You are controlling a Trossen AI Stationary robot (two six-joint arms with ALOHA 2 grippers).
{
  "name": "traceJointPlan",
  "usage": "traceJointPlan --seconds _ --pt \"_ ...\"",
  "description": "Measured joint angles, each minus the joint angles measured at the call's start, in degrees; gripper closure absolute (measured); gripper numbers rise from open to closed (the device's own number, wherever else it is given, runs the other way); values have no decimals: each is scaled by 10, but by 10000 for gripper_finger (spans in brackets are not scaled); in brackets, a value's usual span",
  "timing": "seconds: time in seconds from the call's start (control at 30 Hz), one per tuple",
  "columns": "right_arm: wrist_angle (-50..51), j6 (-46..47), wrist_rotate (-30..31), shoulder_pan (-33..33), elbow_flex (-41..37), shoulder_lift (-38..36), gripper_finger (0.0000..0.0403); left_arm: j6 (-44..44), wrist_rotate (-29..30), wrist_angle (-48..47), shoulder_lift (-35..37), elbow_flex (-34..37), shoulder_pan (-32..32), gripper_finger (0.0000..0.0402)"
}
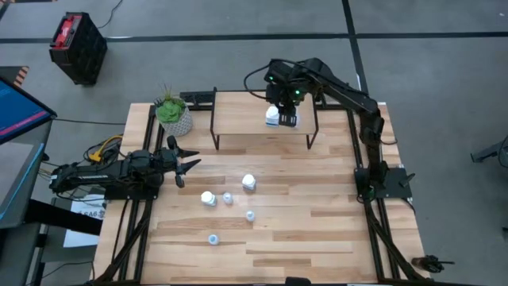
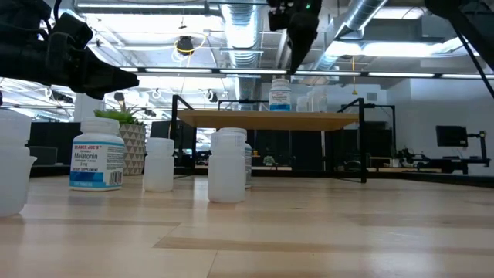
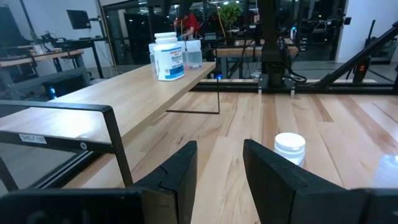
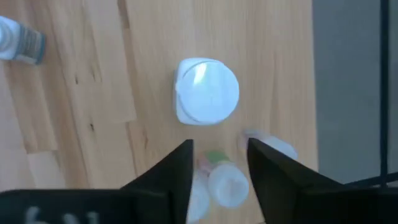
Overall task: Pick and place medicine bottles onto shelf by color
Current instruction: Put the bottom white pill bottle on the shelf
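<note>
Five bottles are left on the tabletop (image 1: 317, 222) in the high view: two white ones, one near the table's middle (image 1: 249, 182) and one just left of it (image 1: 208, 198), plus three smaller pale ones (image 1: 228, 198) (image 1: 250, 215) (image 1: 213, 237) scattered toward the front. On the shelf (image 1: 238, 115), near its right end, stands a white labelled bottle (image 1: 272, 116), with a few small translucent bottles (image 4: 227, 182) close beside it in the right wrist view, so by my reckoning the sorting is roughly half done. The right gripper (image 1: 287, 119) hangs over that shelf group, fingers apart and holding nothing; the white cap (image 4: 207, 91) lies free below them. The left gripper (image 1: 184, 164) waits at the table's left side by the potted plant (image 1: 173, 114), fingers spread and empty. In the low view a near white bottle's (image 2: 96, 161) blue label reads "Melatonin" under a red brand line that looks like "Trader Joe's"; the smaller print is illegible. A tag on the shelf's edge (image 3: 32, 139) carries writing I cannot make out.
</note>
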State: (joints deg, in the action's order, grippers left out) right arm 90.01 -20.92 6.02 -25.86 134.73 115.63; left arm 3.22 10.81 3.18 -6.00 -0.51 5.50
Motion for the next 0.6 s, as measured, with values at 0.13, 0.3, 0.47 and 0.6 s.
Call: traceJointPlan --seconds 0.13,0.3,0.47,0.6 --pt "0 -6 -23 -9 -1 11 283 0 0 0 0 0 0 281" --pt "0 -12 -25 -9 -25 10 326 0 0 0 0 0 0 281" --pt "0 -16 -28 -10 -55 9 342 0 1 0 0 0 0 281" --pt "-4 -16 -28 -9 -81 10 344 0 1 0 0 0 0 281"
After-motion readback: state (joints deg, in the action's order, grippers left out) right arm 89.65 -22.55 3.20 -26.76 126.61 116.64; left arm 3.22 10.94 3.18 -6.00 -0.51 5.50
